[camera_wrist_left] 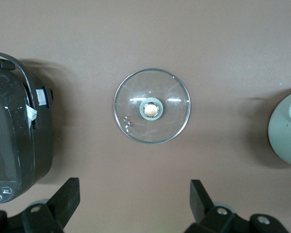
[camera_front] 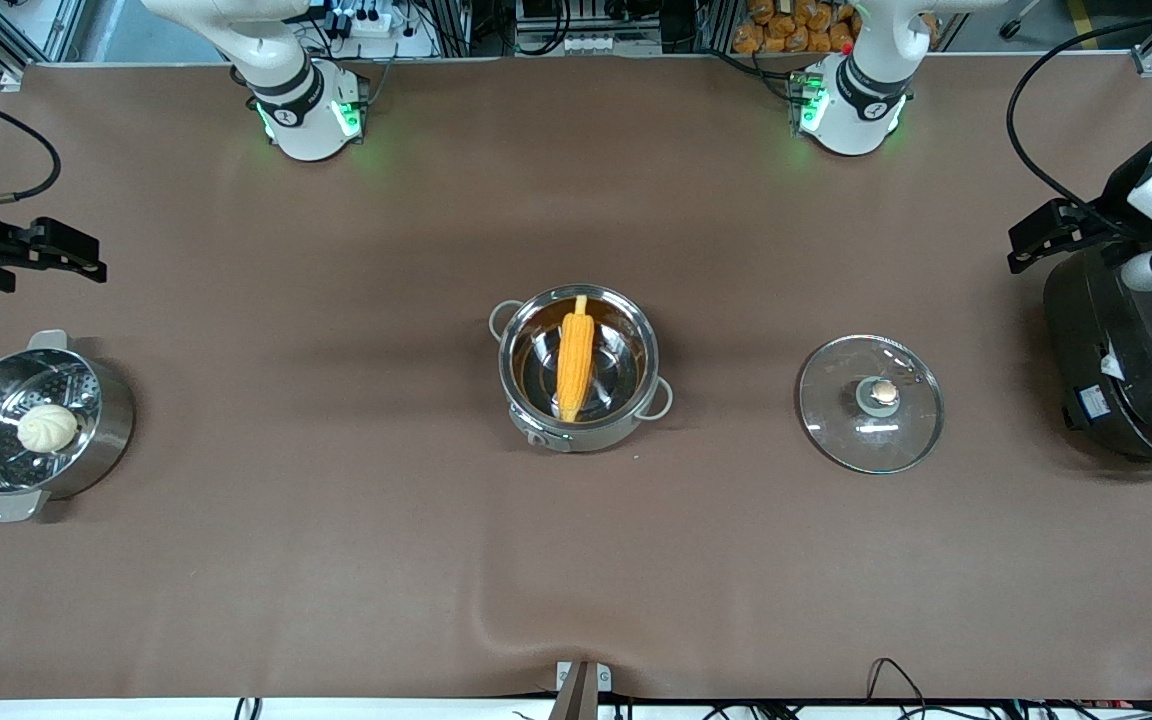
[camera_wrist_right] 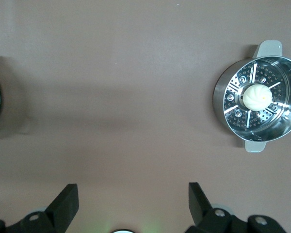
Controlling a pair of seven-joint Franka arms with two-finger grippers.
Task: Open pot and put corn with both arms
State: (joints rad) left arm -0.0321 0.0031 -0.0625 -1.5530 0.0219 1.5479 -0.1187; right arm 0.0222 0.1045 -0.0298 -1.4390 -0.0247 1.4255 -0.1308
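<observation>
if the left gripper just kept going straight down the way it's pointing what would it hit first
Probably bare table, just beside the glass lid. The left gripper hangs open, pointing downward, with the lid near the middle of its wrist view, so a slight offset could meet the lid's rim instead. Depth is unclear.

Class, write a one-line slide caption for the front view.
Corn lies in the open pot, lid set beside it; both arms parked at the table ends.

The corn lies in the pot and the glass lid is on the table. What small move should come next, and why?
Probably none on the objects: the corn already lies inside the open pot, and the glass lid rests on the table beside it, toward the left arm's end. Both tools are open, empty and drawn back, the left tool above bare table near the lid, the right tool above bare table. I would let both arms wait.
</observation>
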